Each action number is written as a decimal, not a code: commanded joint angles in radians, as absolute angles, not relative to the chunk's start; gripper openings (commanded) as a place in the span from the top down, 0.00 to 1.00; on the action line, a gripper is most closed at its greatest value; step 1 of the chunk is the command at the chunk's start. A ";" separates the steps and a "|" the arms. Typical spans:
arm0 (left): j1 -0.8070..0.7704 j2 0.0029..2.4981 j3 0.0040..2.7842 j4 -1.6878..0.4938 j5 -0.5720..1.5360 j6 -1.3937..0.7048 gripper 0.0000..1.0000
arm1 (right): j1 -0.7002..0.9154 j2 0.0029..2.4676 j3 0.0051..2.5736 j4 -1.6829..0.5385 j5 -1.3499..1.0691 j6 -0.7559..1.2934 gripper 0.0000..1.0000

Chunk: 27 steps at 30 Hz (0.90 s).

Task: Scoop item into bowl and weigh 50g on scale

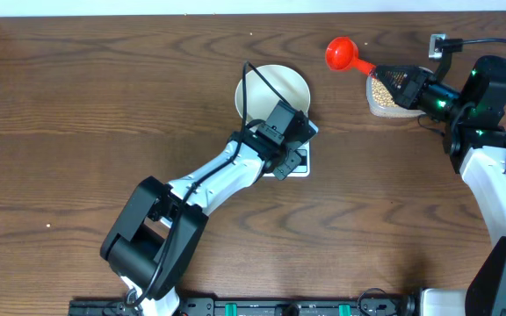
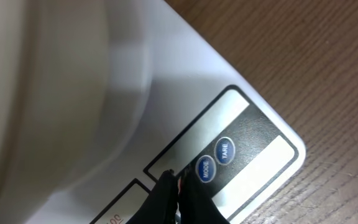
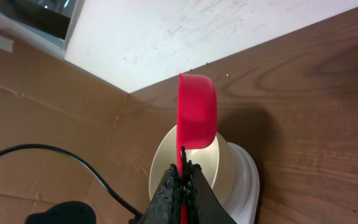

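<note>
The white bowl [image 1: 266, 88] stands on the white scale [image 1: 299, 165] at the table's middle and looks empty. My left gripper [image 1: 293, 147] is shut and empty. Its tips [image 2: 178, 180] sit on the scale's [image 2: 185, 81] button panel beside the blue MODE button [image 2: 205, 169], with the bowl [image 2: 48, 93] just to the left. My right gripper [image 1: 397, 81] is shut on the handle of a red scoop [image 1: 341, 54] above the clear tub of beans [image 1: 381, 96]. In the right wrist view the scoop [image 3: 197, 109] hangs in front of the bowl [image 3: 215, 165] and the scale [image 3: 248, 180].
A black cable [image 1: 490, 39] runs to a small device at the back right. A white wall edge and brown cardboard [image 3: 36, 106] show in the right wrist view, with a black cable [image 3: 73, 163] across the cardboard.
</note>
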<state>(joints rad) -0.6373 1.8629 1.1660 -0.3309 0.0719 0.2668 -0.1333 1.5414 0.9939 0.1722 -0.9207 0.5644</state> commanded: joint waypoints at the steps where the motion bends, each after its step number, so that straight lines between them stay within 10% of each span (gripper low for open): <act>1: -0.612 1.887 1.160 -0.322 0.060 0.261 0.93 | -0.137 1.530 1.006 0.171 -0.922 0.540 0.99; 27: -0.620 1.842 1.161 -0.312 0.122 0.261 0.93 | -0.136 1.530 1.006 0.162 -0.919 0.525 0.99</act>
